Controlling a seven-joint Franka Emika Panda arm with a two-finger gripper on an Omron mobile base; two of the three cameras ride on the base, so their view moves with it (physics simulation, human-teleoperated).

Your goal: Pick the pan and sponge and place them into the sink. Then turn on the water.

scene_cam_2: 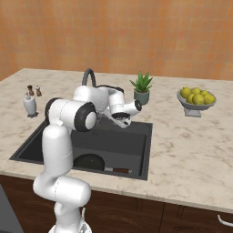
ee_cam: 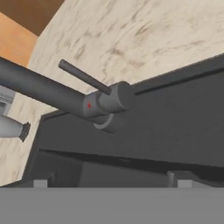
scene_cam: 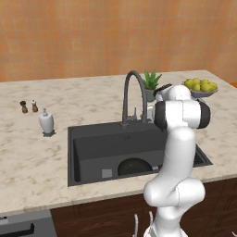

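The black pan (scene_cam: 134, 166) lies in the dark grey sink (scene_cam: 88, 139), its brown handle (scene_cam_2: 119, 170) pointing right along the front wall. Beside it on the sink floor is the small grey-blue sponge (scene_cam: 107, 173). The dark gooseneck faucet (scene_cam: 132, 90) rises behind the basin, and no water runs from it. My gripper (ee_cam: 112, 181) is open and empty, its fingertips (ee_cam: 40, 183) spread wide. It hovers over the sink's back rim and faces the faucet base (ee_cam: 109, 101) and its thin side lever (ee_cam: 83, 78), a short way off.
A white soap dispenser (scene_cam: 46, 122) and two small shakers (scene_cam: 28, 106) stand left of the sink. A potted plant (scene_cam_2: 142, 88) and a bowl of lemons (scene_cam_2: 196, 98) sit at the back right. My own arm hides the sink's right side in the left base view.
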